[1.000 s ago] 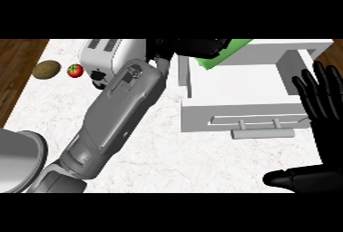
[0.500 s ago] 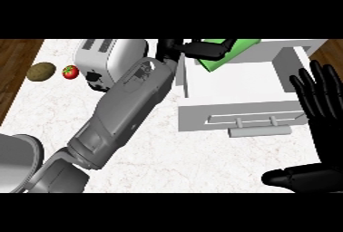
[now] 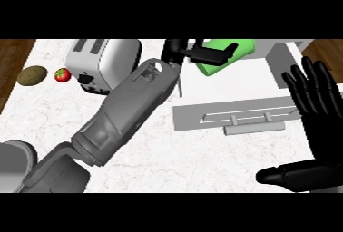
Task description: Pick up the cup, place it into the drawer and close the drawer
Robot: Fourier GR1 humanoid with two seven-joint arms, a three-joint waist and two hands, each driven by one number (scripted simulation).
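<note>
A green cup (image 3: 245,47) is tilted over the far left corner of the open white drawer (image 3: 234,93), held above its inside. My left hand (image 3: 203,54) is curled round the cup, and its fingers hide much of the cup's side. The grey left forearm (image 3: 130,108) crosses the counter diagonally from the lower left. The drawer's front panel with its bar handle (image 3: 254,129) faces me. My right hand (image 3: 313,93) rests open at the view's right edge beside the drawer, fingers up and thumb low.
A white toaster (image 3: 104,61) stands at the back left of the marble counter (image 3: 194,154). A potato (image 3: 32,75) and a small tomato (image 3: 62,74) lie left of it. A grey rounded object (image 3: 13,161) shows at the lower left.
My left forearm has swung a little to the right, carrying the cup slightly further over the drawer. The right hand has stayed where it was.
</note>
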